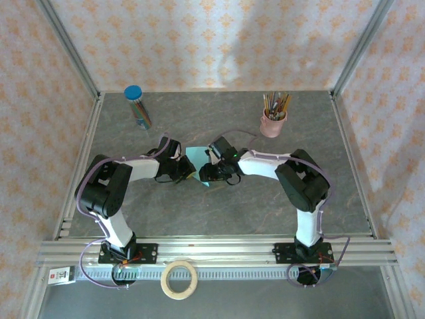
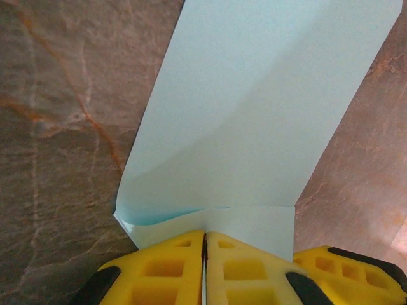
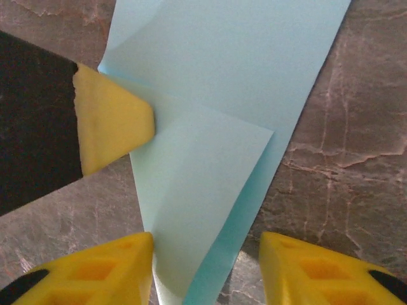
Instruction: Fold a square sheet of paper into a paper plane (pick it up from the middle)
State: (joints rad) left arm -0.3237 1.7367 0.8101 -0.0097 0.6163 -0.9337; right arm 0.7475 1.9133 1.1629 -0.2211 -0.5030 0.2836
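The square sheet of paper (image 1: 197, 158) is light turquoise and lies mid-table between both arms, partly folded. In the left wrist view the paper (image 2: 254, 114) curls up from a crease, and my left gripper (image 2: 205, 234) is shut on its near folded edge. From the top, the left gripper (image 1: 188, 169) and right gripper (image 1: 211, 174) meet at the sheet. In the right wrist view a triangular flap of the paper (image 3: 203, 165) lies folded over. My right gripper (image 3: 206, 244) stands open astride its lower tip, the left pad touching the edge. A paper plane is out of view.
A blue-capped tube of coloured pencils (image 1: 138, 106) stands at the back left and a pink cup of pencils (image 1: 273, 119) at the back right. A tape roll (image 1: 180, 279) lies in front of the arm bases. The left gripper's yellow finger (image 3: 114, 127) presses the flap's corner.
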